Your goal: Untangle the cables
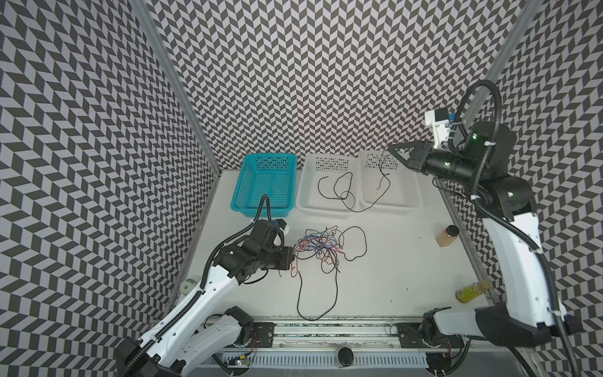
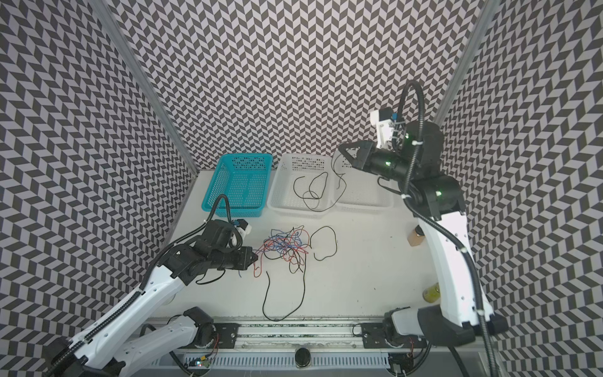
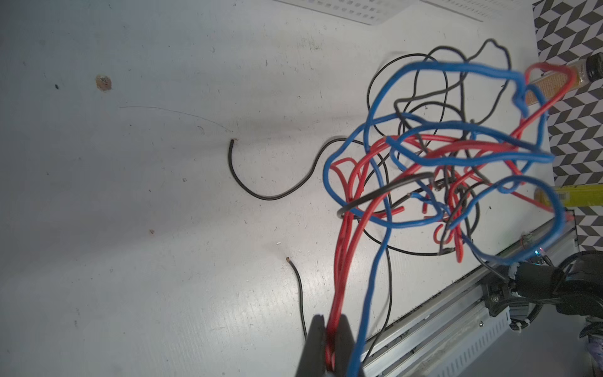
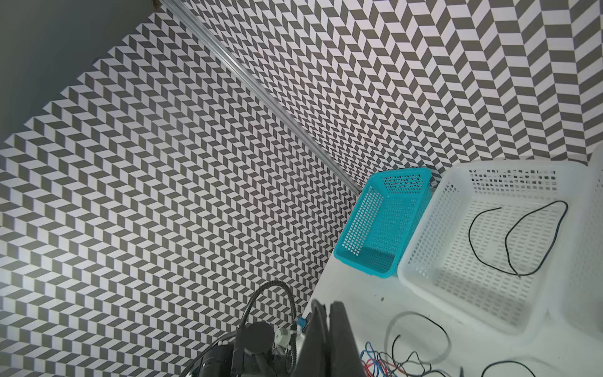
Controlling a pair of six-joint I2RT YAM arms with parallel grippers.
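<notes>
The left wrist view shows the left gripper (image 3: 329, 339) clamped on red cables (image 3: 339, 277); both top views show the right gripper (image 1: 390, 150) pinching a black cable (image 1: 380, 169).

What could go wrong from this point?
1. The left gripper pinches several red strands at once; pulling could drag or tighten the whole tangle.
2. The black cable hanging from the right gripper appears to cross the wall between the white baskets and may land straddling both.
</notes>
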